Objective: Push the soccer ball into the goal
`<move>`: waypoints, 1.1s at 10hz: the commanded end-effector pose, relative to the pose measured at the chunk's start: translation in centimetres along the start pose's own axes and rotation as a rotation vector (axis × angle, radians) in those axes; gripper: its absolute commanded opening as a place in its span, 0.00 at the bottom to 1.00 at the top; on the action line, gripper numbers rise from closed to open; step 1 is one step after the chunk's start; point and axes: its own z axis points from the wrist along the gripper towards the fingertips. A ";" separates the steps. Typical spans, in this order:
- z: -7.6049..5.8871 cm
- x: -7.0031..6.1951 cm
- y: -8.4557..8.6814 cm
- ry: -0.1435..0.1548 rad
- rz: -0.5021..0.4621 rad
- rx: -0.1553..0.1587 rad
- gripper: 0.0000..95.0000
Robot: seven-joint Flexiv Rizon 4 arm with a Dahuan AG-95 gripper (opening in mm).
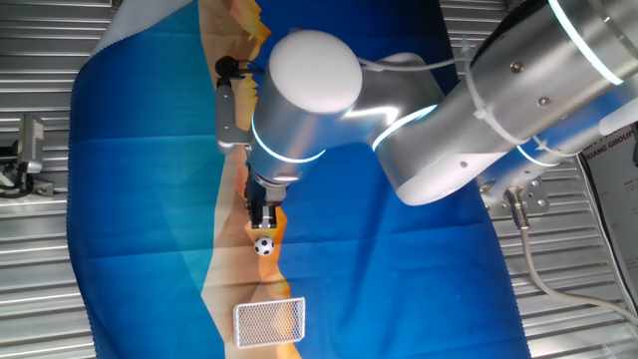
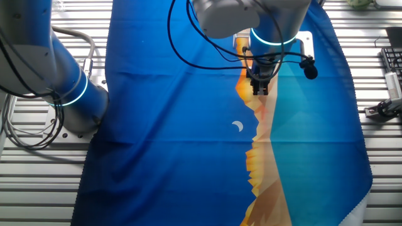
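The soccer ball (image 1: 263,245), tiny, white with black patches, lies on the orange band of the blue cloth (image 1: 140,199). My gripper (image 1: 263,215) points down just behind the ball, close to it or touching it, with its fingers together and nothing between them. The goal (image 1: 269,322), a small white-framed mesh box, stands a short way beyond the ball, in line with it, near the cloth's edge. In the other fixed view my gripper (image 2: 259,89) hides the ball, and the goal's white frame (image 2: 306,43) shows behind the arm.
The cloth (image 2: 157,157) covers a slatted metal table (image 1: 40,259). The robot's base (image 2: 69,94) with cables stands at one side. Small devices sit off the cloth (image 1: 28,150) (image 2: 391,81). A white crescent (image 2: 237,127) is printed on the cloth.
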 end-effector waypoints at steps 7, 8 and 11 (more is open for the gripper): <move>-0.2 0.2 1.5 0.009 0.019 0.012 0.00; -0.3 0.2 1.7 0.010 0.023 0.013 0.00; -0.1 0.3 2.0 0.007 0.026 0.012 0.00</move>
